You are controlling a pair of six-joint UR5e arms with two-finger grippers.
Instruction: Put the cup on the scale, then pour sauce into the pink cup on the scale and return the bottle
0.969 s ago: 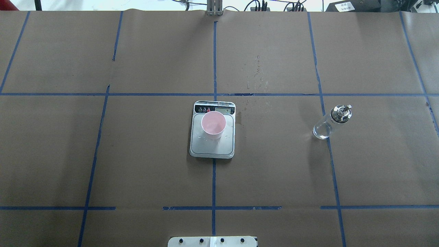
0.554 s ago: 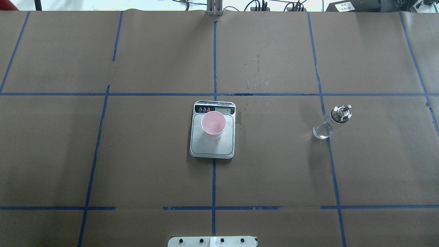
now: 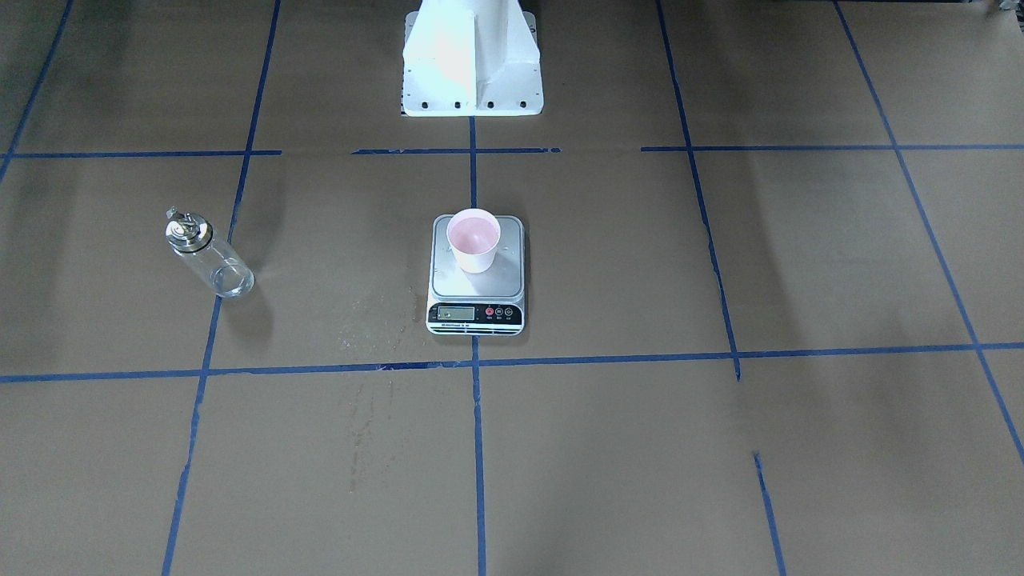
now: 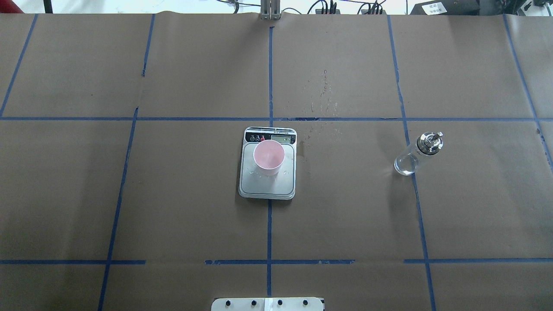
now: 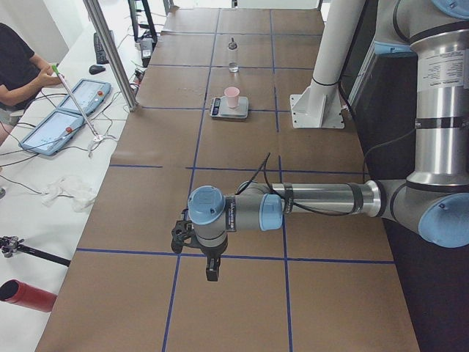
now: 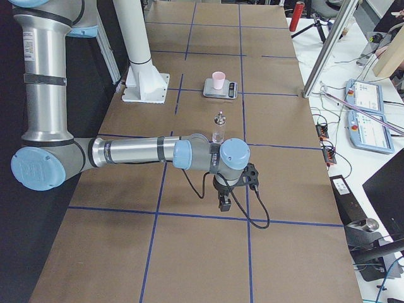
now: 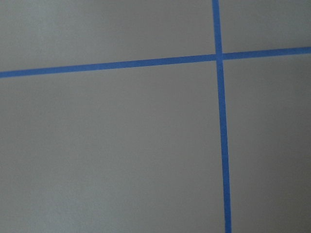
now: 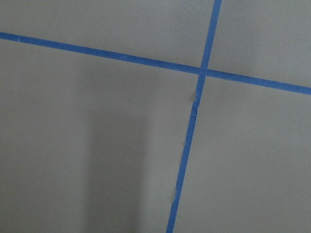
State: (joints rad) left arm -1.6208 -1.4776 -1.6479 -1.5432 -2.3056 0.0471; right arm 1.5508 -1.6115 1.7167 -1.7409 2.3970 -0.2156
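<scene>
On the scale (image 4: 268, 172) mid-bench the pink cup (image 4: 268, 156) stood upright, toward the display end. Bottle (image 4: 417, 154) stood alone on a blue tape line (image 4: 421, 224), well apart on my right side. My left claw (image 5: 210, 268) and right claw (image 6: 224, 199) hung over bare bench (image 4: 173, 194) at opposite ends, far from both; couldn't tell if either was open or closed.

Taped table (image 4: 173, 194) bearing scale (image 4: 268, 183), bottle (image 4: 408, 162)

Arms (image 5: 322, 198): silver tubes, pale-blue joint caps, black cables; black claw (image 5: 211, 270); white base (image 3: 472, 60), dark screws.
</scene>
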